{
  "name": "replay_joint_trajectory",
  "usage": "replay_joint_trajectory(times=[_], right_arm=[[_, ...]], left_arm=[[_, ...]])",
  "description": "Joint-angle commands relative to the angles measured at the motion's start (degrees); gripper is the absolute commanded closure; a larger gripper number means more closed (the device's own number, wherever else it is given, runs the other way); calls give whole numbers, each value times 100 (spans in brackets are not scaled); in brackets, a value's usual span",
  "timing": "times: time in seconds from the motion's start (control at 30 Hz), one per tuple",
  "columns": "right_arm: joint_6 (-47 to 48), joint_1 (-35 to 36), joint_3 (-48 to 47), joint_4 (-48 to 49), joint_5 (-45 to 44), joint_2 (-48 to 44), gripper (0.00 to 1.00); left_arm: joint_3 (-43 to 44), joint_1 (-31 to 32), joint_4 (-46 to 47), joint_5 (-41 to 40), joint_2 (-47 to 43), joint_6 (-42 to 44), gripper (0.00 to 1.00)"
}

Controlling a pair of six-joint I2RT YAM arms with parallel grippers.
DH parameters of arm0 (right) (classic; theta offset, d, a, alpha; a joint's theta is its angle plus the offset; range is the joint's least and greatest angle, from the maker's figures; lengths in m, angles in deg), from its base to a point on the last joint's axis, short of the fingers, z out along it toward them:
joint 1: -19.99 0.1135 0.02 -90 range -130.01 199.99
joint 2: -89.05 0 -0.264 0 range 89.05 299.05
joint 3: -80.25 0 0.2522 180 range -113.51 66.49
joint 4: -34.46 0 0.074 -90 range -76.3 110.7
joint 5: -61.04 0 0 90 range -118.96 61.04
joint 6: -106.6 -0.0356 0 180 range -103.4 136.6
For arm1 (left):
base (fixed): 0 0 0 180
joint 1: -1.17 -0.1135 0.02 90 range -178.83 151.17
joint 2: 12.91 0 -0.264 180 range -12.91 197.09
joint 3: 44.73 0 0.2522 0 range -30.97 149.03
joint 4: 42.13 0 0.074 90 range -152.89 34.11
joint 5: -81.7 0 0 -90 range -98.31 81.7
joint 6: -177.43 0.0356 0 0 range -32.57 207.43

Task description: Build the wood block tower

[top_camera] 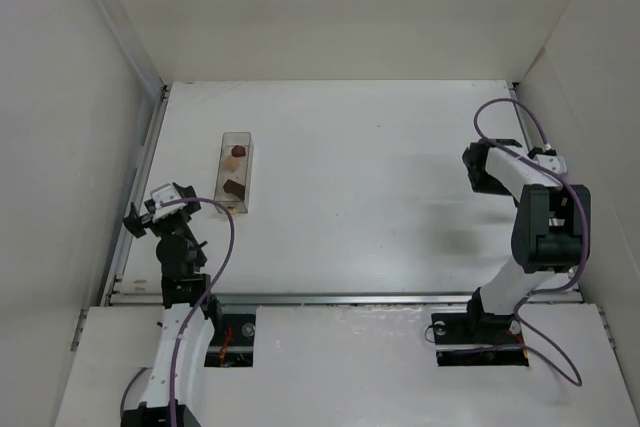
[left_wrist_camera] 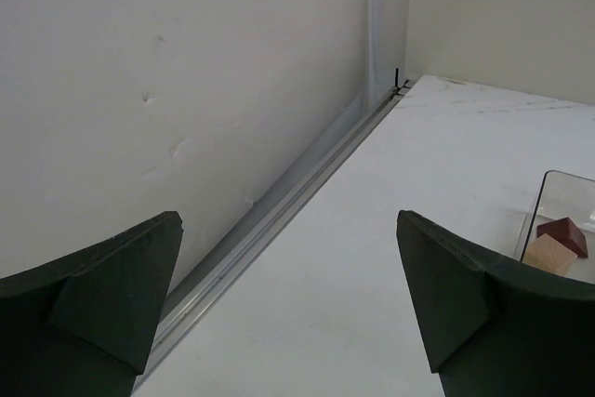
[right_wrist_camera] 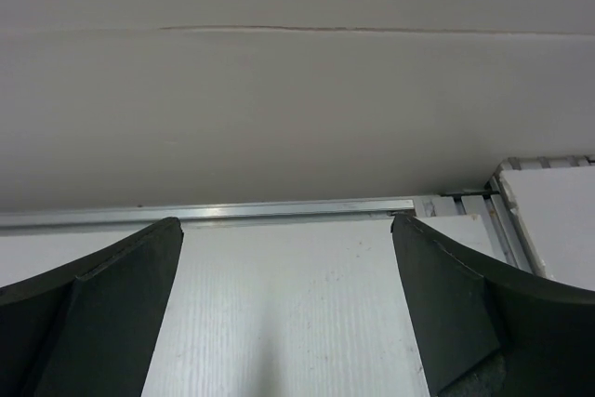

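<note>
Left hand wide, empty, near the clear box. Staged, I'd guess, to fetch the tan cube. Right hand wide too, parked well apart.

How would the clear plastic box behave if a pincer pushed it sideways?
The clear plastic box looks thin-walled, so probably light; it would likely slide easily on the smooth table. It lies long and low, so tipping seems unlikely. The maroon pointed piece, pale tan cube and dark brown block inside may shift.
</note>
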Motion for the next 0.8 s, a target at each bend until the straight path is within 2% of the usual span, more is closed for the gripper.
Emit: replay_joint_trajectory(times=[0.0,0.1,0.17,0.2,0.23,0.27,0.3,0.33,0.37,0.4,0.43,0.47,0.5,0.53,0.6,0.67,0.77], right_arm=[[680,271,-600,-314,-906,-352,0],[1541,492,-1013,-314,-1100,-405,0],[1859,807,-1453,-314,-1153,-405,0],[2069,948,-1646,-314,-988,-344,0],[2297,1263,-2152,-314,-829,-343,0],[2595,1422,-2444,-314,-663,-117,0],[3338,1589,-2761,-314,-426,42,0],[4015,1765,-3042,139,-337,209,0],[5075,2106,-3350,848,-205,358,0],[8731,2231,-3283,3683,1066,464,0],[10177,2293,-2986,4590,2689,326,0],[10549,2346,-2505,5034,3906,133,3],[10491,2416,-2335,5482,4518,-191,3],[9960,2417,-2333,5652,5351,-255,2],[9578,2417,-2411,5706,5911,-256,2],[9515,2469,-2543,5594,6420,25,2],[9515,2592,-2939,5146,6257,499,2]], left_arm=[[-52,-10,202,62,-63,7,0],[-52,-10,202,62,-63,7,0],[157,-10,73,542,94,322,0],[429,-10,-304,1485,95,558,0],[780,-10,-1317,2155,165,1256,0],[1601,-10,-1797,2684,261,1385,0],[2036,-10,-2123,3168,680,1125,0],[2466,-10,-2362,3225,980,862,0],[3367,-10,-2947,3278,1339,659,0],[3794,-10,-3327,3365,2135,657,0],[4181,-10,-3661,3366,2517,770,0],[4515,129,-4343,3210,2860,850,0],[5084,235,-4733,3208,3168,981,0],[5342,236,-5111,3408,3728,1356,0],[6043,236,-5840,3410,4285,1116,0],[6564,184,-6299,3646,5251,808,0],[7645,245,-7117,3902,6552,518,3]])
